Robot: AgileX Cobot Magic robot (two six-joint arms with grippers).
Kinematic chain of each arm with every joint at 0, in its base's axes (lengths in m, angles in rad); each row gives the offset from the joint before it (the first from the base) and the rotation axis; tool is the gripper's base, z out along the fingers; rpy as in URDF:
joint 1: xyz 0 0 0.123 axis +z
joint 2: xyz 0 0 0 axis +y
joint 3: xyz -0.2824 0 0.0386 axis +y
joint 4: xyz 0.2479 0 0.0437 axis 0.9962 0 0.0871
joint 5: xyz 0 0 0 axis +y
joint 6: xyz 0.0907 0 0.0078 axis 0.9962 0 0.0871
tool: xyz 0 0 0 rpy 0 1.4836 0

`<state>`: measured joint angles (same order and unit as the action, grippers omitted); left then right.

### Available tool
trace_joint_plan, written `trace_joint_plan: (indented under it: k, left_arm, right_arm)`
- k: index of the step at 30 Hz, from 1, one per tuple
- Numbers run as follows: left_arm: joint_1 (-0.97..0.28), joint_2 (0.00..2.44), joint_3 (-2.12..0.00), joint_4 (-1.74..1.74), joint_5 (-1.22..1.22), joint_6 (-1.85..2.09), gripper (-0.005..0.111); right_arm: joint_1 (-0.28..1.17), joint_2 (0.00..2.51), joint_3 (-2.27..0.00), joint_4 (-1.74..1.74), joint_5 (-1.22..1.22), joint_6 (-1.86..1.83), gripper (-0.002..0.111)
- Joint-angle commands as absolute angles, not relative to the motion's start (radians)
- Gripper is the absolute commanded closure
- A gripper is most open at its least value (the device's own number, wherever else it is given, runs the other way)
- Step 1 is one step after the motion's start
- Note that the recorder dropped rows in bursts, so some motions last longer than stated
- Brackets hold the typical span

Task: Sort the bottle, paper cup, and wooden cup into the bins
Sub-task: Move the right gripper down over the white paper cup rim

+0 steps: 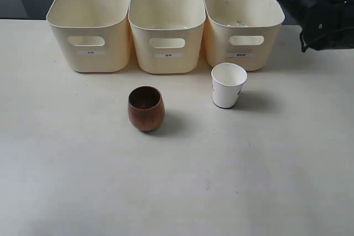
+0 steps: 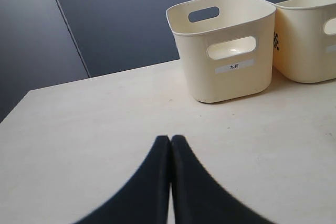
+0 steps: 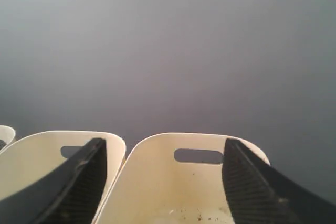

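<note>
The wooden cup (image 1: 146, 108) stands upright on the table in front of the middle bin (image 1: 188, 59). The white paper cup (image 1: 228, 85) stands upright just before the right bin (image 1: 218, 48). The left bin (image 1: 110, 59) shows nothing inside. My right gripper (image 3: 164, 142) is open and holds nothing, hovering over the right bin (image 3: 157, 182); its arm (image 1: 310, 4) enters at the top right. My left gripper (image 2: 170, 138) is shut and holds nothing, well above the table short of the left bin (image 2: 194, 66). The bottle is not clearly visible; a faint glint lies inside the right bin.
The three bins stand side by side along the back of the pale table (image 1: 66, 181), against a dark wall. The left arm is out of the exterior view. A second bin (image 2: 302, 51) shows at the edge of the left wrist view.
</note>
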<state>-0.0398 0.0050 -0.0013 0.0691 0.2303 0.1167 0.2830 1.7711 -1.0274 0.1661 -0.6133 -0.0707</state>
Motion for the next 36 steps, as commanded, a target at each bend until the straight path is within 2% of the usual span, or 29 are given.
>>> trace_joint_plan:
  k: [1, 10, 22, 36]
  left_arm:
    - [-0.043, 0.0, 0.0, 0.069, 0.225, 0.115, 0.107]
    - [-0.043, 0.0, 0.0, 0.069, 0.225, 0.115, 0.107]
    - [-0.043, 0.0, 0.0, 0.069, 0.225, 0.115, 0.107]
    - [-0.043, 0.0, 0.0, 0.069, 0.225, 0.115, 0.107]
  right_arm:
    - [0.281, 1.677, -1.032, 0.166, -0.445, -0.071, 0.047]
    - [0.281, 1.52, -1.032, 0.166, -0.064, -0.07, 0.047]
    - [0.281, 1.509, -1.032, 0.305, 0.352, -0.07, 0.047]
    - [0.281, 1.618, -1.032, 0.348, 0.439, -0.079, 0.047]
